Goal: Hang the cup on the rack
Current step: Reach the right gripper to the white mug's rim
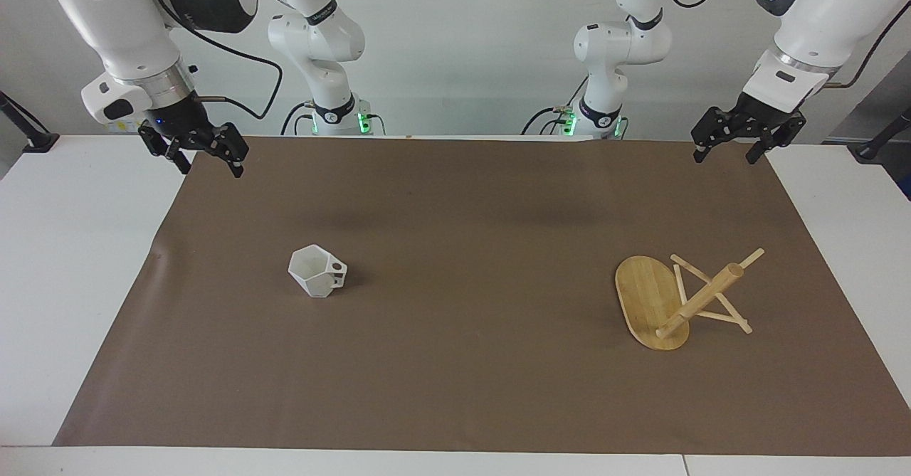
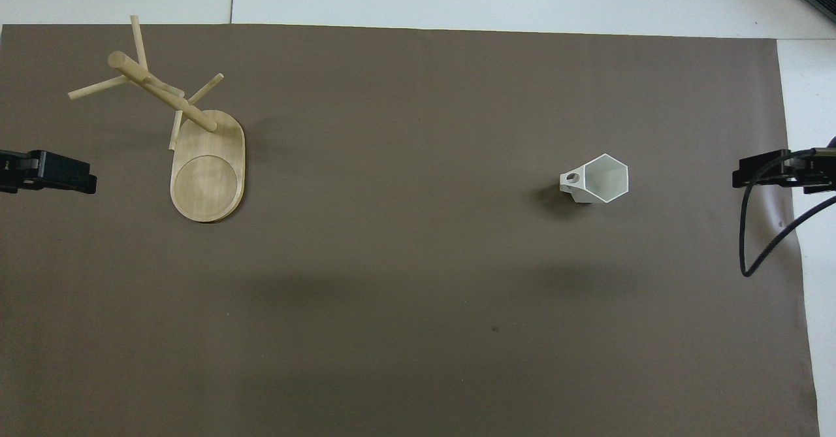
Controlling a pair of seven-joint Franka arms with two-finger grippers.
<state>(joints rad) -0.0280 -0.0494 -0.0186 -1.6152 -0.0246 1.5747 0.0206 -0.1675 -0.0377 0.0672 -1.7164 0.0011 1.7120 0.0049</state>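
We see both end effectors, left (image 1: 733, 149) and right (image 1: 206, 159), open and empty above the tabletop's (image 1: 64, 262) corners, since the small white faceted cup (image 1: 317, 270) stands ungrasped, well apart from the light bamboo rack (image 1: 676, 297).

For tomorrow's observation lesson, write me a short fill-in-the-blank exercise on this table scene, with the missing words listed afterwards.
1. The white cup stands upright on the ____ mat.
2. The bamboo rack stands toward the ____ arm's end of the table.
3. Both the right gripper and the left gripper have their jaws ____.
4. The number of cups hanging on the rack's pegs is ____.

Missing words: brown; left; open; zero
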